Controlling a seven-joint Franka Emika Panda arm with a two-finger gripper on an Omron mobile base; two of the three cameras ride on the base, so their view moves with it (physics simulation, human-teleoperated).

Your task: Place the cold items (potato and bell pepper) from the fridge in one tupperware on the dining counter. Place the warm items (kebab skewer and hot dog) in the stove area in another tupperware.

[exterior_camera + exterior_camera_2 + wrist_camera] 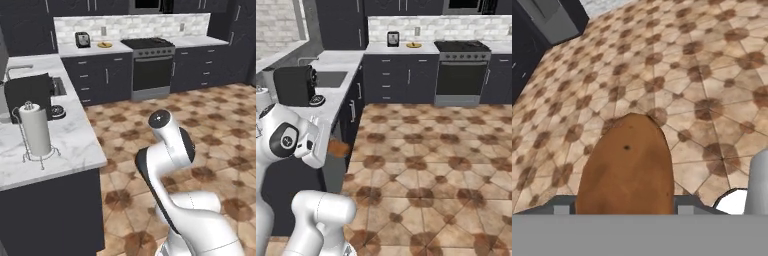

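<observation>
I have the potato (626, 167) clamped in the pincer (624, 207), jaws set part-way apart against its two flanks; in the hand view the orange-brown lump rises straight up from between the tips and covers the middle of the picture, with brown patterned floor tiles (712, 75) beyond it. From the right base view I see the same potato (338, 147) as a small orange lump poking out past the white wrist, held out in the air just beside the dark base of the near desk (331, 117), well above the floor.

My judgement is that this is the carry: the potato is out of the fridge and has yet to reach its tupperware, and neither tray is in sight. To do it well I would keep the wrist level and the grip unchanged while the base drives, swing the arm clear of the desk edge, and not release until the pale rectangular tray is squarely below.

The left base view gives me what the hand view cannot: the marble desk (75, 145) with a paper towel holder (36, 132) standing on it, a black coffee machine (27, 95) behind, and farther off the stove (150, 65), a toaster (82, 39) and a small yellow item on a plate, too small to name. The right base view adds the sink (331, 79).
</observation>
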